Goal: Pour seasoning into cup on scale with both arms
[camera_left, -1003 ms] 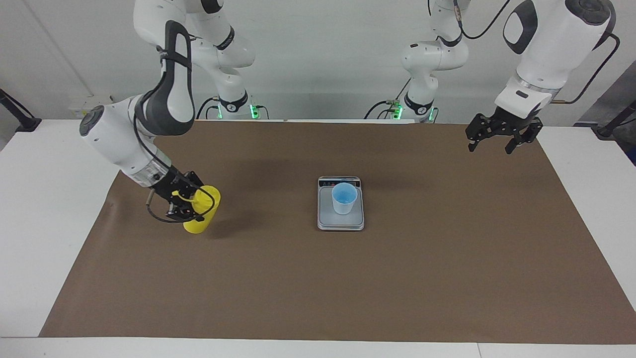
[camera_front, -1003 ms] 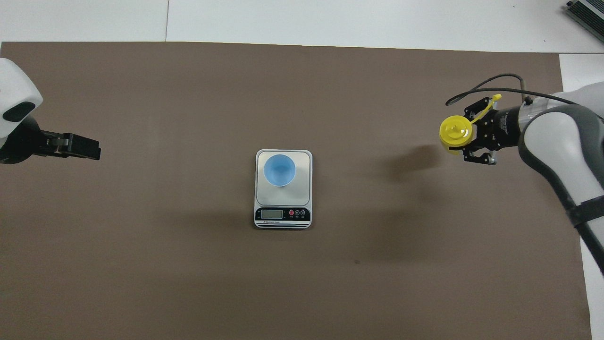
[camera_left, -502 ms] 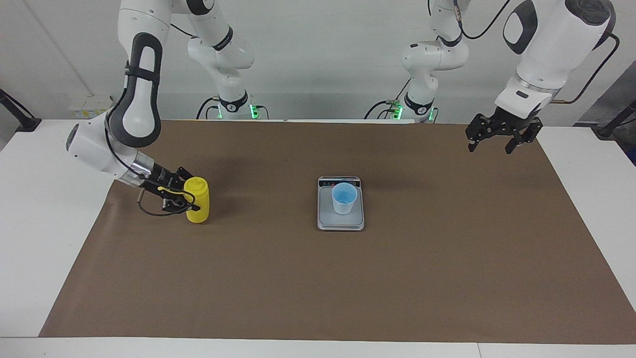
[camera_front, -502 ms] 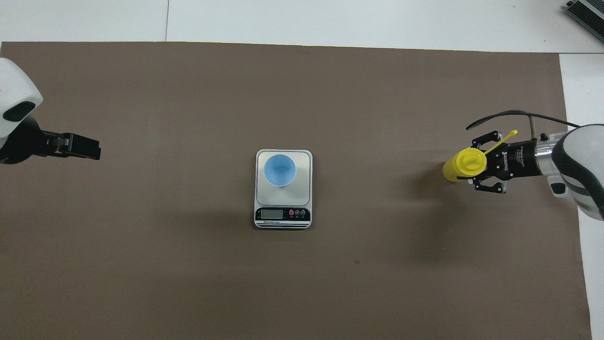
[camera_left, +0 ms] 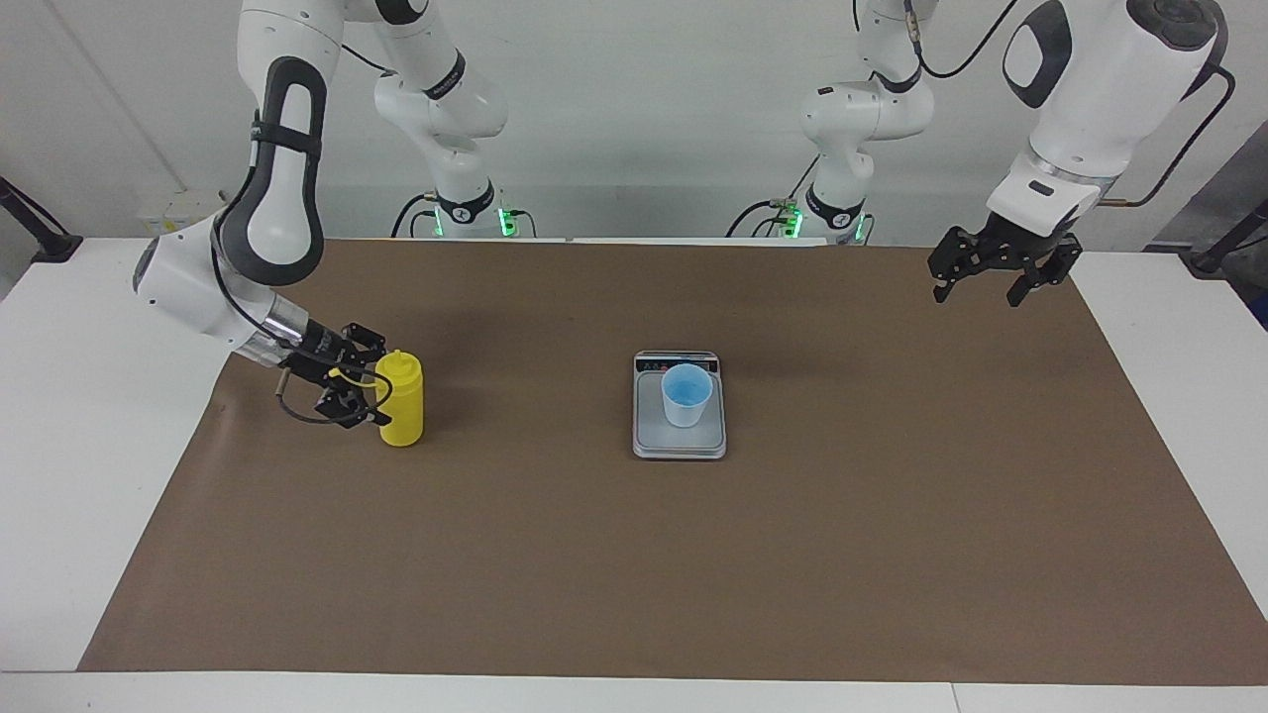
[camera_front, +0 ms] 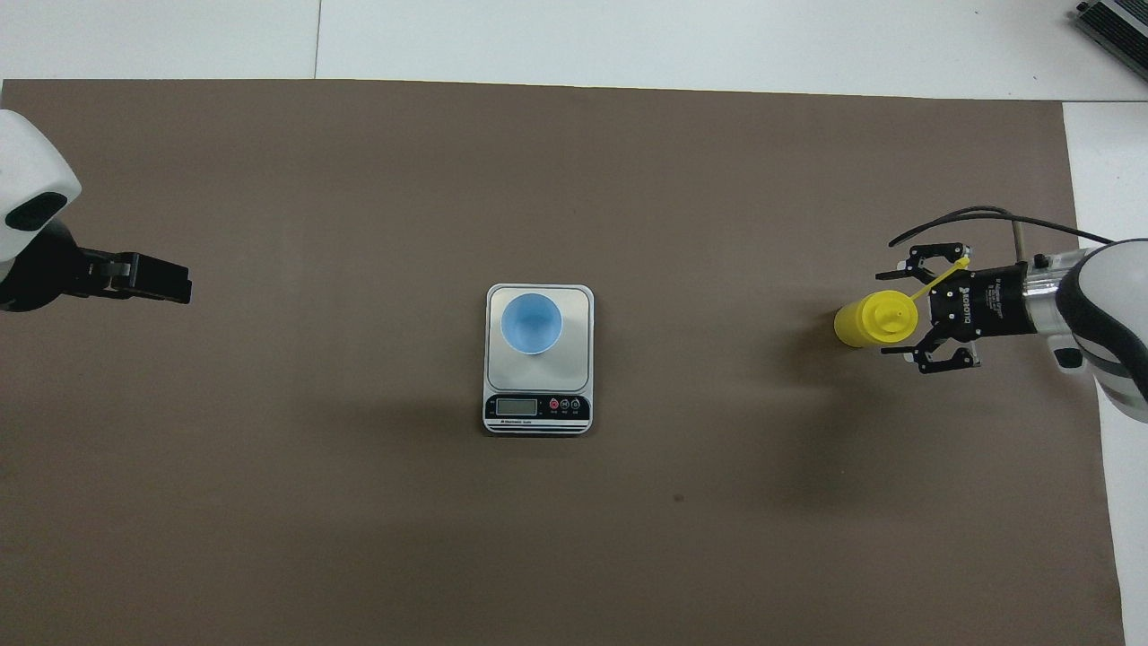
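— Where does the seasoning (camera_left: pixel 400 401) stand?

— Upright on the brown mat, near the table's edge at the right arm's end, well apart from the scale (camera_left: pixel 679 436) at the table's middle. The cup (camera_left: pixel 686 394) sits on the scale's plate.

— And the pincers?

— The right pincer (camera_left: pixel 359 388) is just beside the bottle with its fingers spread, released. The left pincer (camera_left: pixel 996 277) hangs open over the mat's edge at the left arm's end, waiting.

— How will the bottle handle?

— Light, smooth plastic that likely gives under a squeeze; I'd grip the mid-body, clear of the nozzle and cap strap (camera_front: pixel 942 275). The cup looks light and easy to tip.

— Any writing?

— White lettering on the right pincer's body and small print under the scale's display, neither of which I can read with confidence.
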You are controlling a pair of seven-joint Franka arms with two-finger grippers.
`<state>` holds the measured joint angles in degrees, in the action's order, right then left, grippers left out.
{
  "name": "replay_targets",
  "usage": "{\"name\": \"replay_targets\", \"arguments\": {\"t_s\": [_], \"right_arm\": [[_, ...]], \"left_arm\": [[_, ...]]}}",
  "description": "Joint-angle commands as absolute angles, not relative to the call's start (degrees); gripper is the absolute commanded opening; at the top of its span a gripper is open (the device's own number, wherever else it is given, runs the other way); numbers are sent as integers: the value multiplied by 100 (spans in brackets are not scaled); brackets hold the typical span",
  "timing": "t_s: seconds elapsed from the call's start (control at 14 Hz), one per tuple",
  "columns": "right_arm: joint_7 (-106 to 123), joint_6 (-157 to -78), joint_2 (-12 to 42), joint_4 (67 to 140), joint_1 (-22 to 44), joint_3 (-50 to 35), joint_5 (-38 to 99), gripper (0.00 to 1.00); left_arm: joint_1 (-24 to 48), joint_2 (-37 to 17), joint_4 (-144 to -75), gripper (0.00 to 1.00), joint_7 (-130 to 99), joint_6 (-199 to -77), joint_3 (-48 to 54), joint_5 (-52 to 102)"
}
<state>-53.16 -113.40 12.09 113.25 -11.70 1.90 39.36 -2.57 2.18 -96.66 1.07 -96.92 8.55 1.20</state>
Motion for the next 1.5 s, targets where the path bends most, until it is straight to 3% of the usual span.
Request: {"name": "replay_targets", "arguments": {"t_s": [0.0,0.21,0.5,0.86,1.07,1.43], "right_arm": [[-4635,-11426,967,11373,-1283,193,3580,100],[-4290,-11565,967,11277,-1327,211,2656,100],[-4017,-12110,958,11005,-1327,228,2532,100],[-3552,-12120,801,10354,-1196,167,1048,100],[-3070,-11945,441,10380,-942,53,958,100],[-1980,-10891,-8,10389,-212,44,211,100]], "left_arm": [[-246,325,-9826,100,44,-9817,835,185],[-246,325,-9826,100,44,-9817,844,185],[-246,325,-9826,100,44,-9817,844,185],[-246,325,-9826,100,44,-9817,835,185],[-246,325,-9826,100,44,-9817,844,185],[-246,325,-9826,100,44,-9817,844,185]]}}
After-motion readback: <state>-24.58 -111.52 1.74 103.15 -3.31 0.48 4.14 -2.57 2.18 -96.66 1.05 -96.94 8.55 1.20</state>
